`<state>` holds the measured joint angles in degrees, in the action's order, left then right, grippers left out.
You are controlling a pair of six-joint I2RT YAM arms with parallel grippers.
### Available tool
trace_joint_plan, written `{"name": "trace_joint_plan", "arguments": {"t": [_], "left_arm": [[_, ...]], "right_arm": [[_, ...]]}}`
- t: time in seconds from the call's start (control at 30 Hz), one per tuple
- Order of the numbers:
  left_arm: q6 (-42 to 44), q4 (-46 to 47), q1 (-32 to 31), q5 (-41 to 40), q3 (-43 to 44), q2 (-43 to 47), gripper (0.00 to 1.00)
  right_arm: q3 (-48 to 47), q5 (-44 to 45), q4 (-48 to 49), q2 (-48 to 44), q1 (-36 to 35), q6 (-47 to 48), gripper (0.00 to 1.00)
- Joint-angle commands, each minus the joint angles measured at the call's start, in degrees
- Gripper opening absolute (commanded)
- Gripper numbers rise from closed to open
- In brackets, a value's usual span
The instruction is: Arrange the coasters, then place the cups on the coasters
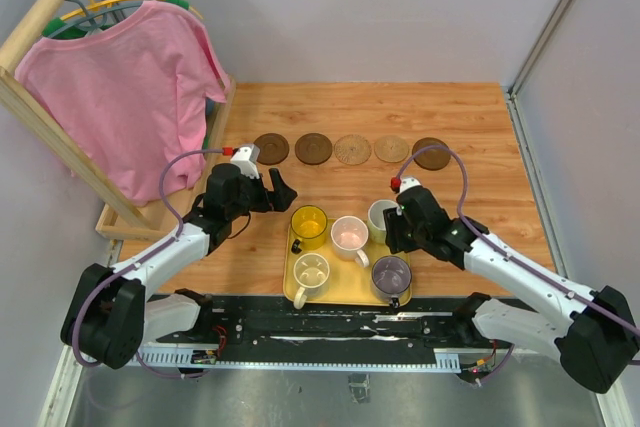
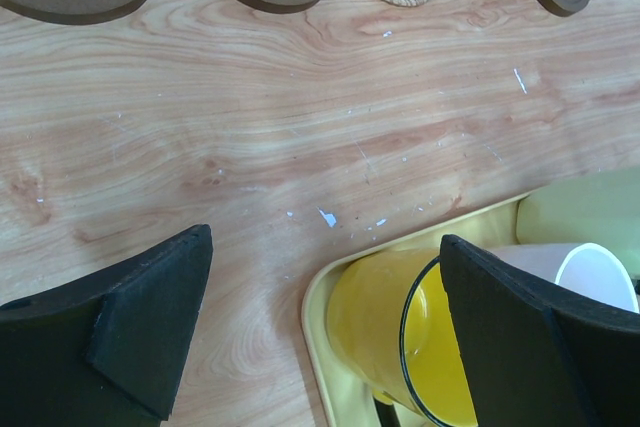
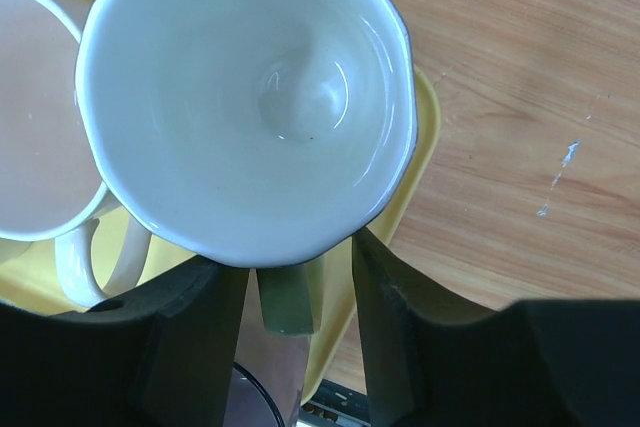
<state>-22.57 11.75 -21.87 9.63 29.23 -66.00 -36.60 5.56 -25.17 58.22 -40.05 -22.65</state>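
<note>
The five cups sat on the yellow tray (image 1: 350, 285), and the five coasters (image 1: 351, 149) lay in a row on the wood beyond the tray's far edge, none bearing a cup yet. The right gripper (image 3: 297, 267) was at the tray's far right corner. Its fingers stood partway in, one on each side of the handle (image 3: 285, 302) of the pale green cup (image 3: 250, 97). A sliver of gap showed on both sides, so nothing was gripped.

The handle was narrow and glazed. A pinch taken low or off-centre would probably have let the cup swing or turn about it on lifting, and the cup might then have slipped out over the tray. The pinkish white cup (image 1: 349, 234) stood just beside the green one toward the tray's middle, close enough that a tilting lift could have knocked it. The purple-grey cup (image 1: 391, 273) at the near right corner lay close under the right arm and risked a bump from the wrist. A cup hanging crooked would also have landed askew on the dark brown coaster (image 1: 431, 153) beyond the tray's right end, perhaps pushing that disc out of line.

The left gripper (image 2: 325, 277) hung fully spread and empty over the wood just outside the tray's far left corner, one finger near the yellow cup (image 2: 385, 337). If both arms had reached for neighbouring coasters together, they might have crowded each other.
</note>
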Motion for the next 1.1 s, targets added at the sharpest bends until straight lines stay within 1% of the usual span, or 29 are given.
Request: {"name": "trace_joint_plan", "arguments": {"t": [0.0,0.1,0.2,0.27,0.47,0.5,0.67,0.73,0.87,1.07], "left_arm": [[0.2,1.8,-0.3,-0.5,-0.5,-0.3,1.0],[0.1,2.0,-0.3,-0.4,-0.6,-0.5,1.0],[0.0,2.0,-0.3,-0.4,-0.6,-0.7,1.0],[0.1,2.0,-0.4,-0.4,-0.6,-0.8,1.0],[0.0,2.2,-0.3,-0.6,-0.6,-1.2,1.0],[-0.1,2.2,-0.3,-0.7,-0.6,-1.3,1.0],[0.0,2.2,-0.3,-0.8,-0.6,-1.4,1.0],[-0.1,2.4,-0.4,-0.9,-0.5,-1.3,1.0],[0.1,2.2,-0.3,-1.3,-0.1,-0.9,1.0],[0.3,1.6,-0.4,-2.1,0.4,-0.2,1.0]], "right_arm": [[1.3,1.3,1.8,0.4,-1.5,-0.8,0.45],[1.6,1.3,2.3,0.8,-1.6,-0.8,0.42],[1.8,1.0,2.8,1.6,-1.7,-0.7,0.36],[1.8,1.0,3.0,2.2,-1.8,-0.6,0.29],[1.2,0.8,3.3,3.8,-2.0,0.4,0.02],[1.1,1.0,3.1,4.0,-2.0,0.5,0.01],[0.1,2.4,2.4,4.2,-2.9,1.3,0.01],[-0.5,4.4,2.3,3.6,-3.7,1.7,0.01],[-1.9,7.8,3.1,1.2,-5.0,3.0,0.01],[-4.5,12.8,3.6,-3.2,-5.1,5.3,0.01]]}}
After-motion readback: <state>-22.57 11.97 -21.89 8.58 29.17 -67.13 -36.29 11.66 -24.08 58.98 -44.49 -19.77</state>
